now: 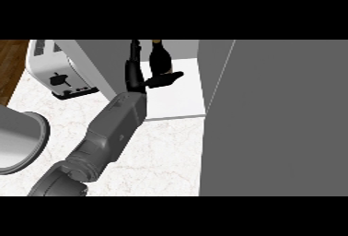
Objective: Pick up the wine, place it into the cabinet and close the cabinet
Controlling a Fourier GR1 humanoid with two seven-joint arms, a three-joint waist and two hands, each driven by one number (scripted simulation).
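Wine bottle (159,56) upright on the white shelf (178,99) inside the open cabinet (272,115) — left hand (139,73) beside it, fingers straight and pressed together, thumb out beneath the bottle. Toaster (60,69) on the marble counter (163,147) — left.

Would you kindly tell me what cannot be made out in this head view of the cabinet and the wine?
- Dark wine bottle: its top is cut off by the view's upper edge, its base hidden behind the black left hand.
- Whether that hand's fingers touch the bottle: cannot tell.
- Right hand: not in view.
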